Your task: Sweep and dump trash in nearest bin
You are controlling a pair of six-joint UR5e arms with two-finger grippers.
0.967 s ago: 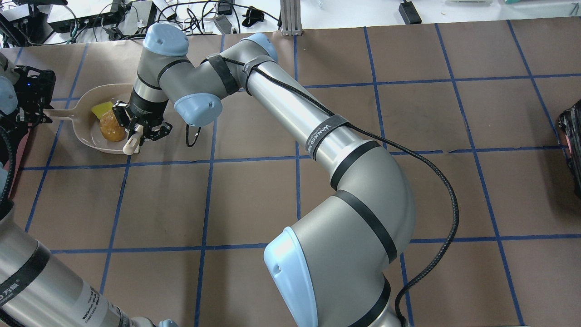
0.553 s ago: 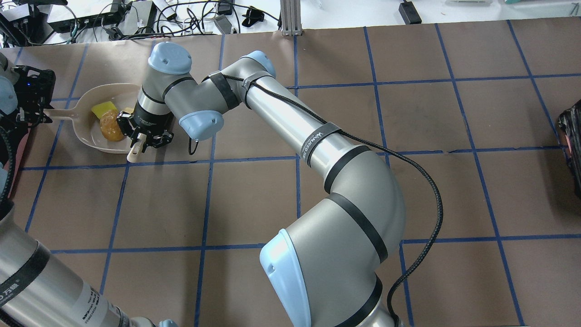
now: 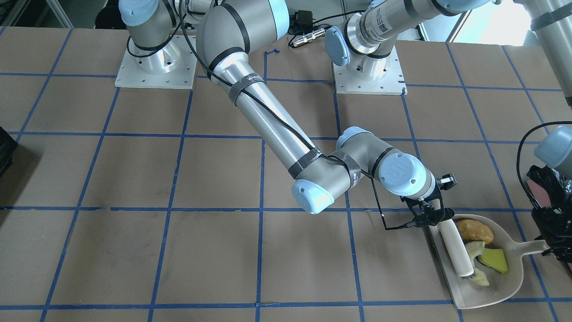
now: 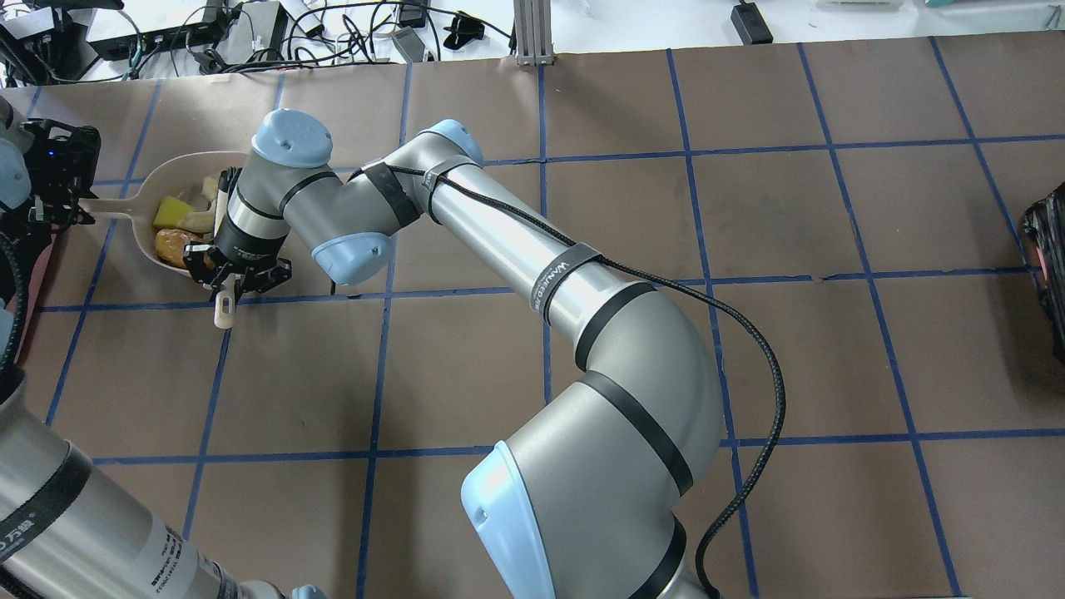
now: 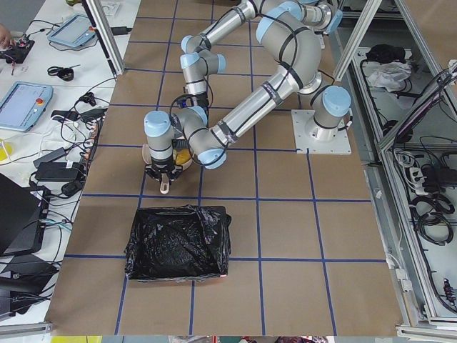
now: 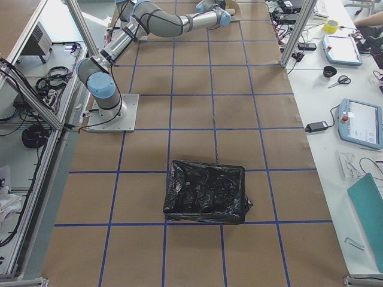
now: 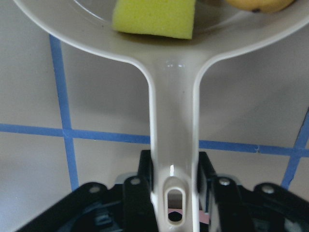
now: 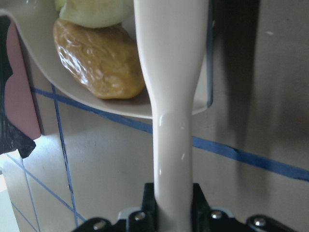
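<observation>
A cream dustpan (image 3: 500, 286) lies flat on the table at my left end. My left gripper (image 7: 174, 169) is shut on its handle (image 4: 108, 212). In the pan lie a golden-brown chunk (image 3: 474, 230), a pale crescent (image 3: 473, 248) and a yellow wedge (image 3: 494, 260). My right gripper (image 3: 431, 214) is shut on the handle of a cream brush (image 3: 455, 248), whose head reaches into the pan beside the scraps. The chunk also shows in the right wrist view (image 8: 96, 60), the wedge in the left wrist view (image 7: 154, 17). The pinkish bin with a black bag (image 3: 543, 188) stands just behind the pan's handle.
The same bin shows from the side (image 5: 178, 243). A second black-bagged bin (image 6: 206, 191) stands at the table's far right end. A dark object (image 3: 3, 150) sits at that edge. The two arm bases (image 3: 156, 67) (image 3: 368, 74) stand at the robot's side.
My right gripper has moved left and toward me with the brush. The brown chunk has slid deeper into the pan, and the crescent now shows inside it. The left gripper has not moved.
</observation>
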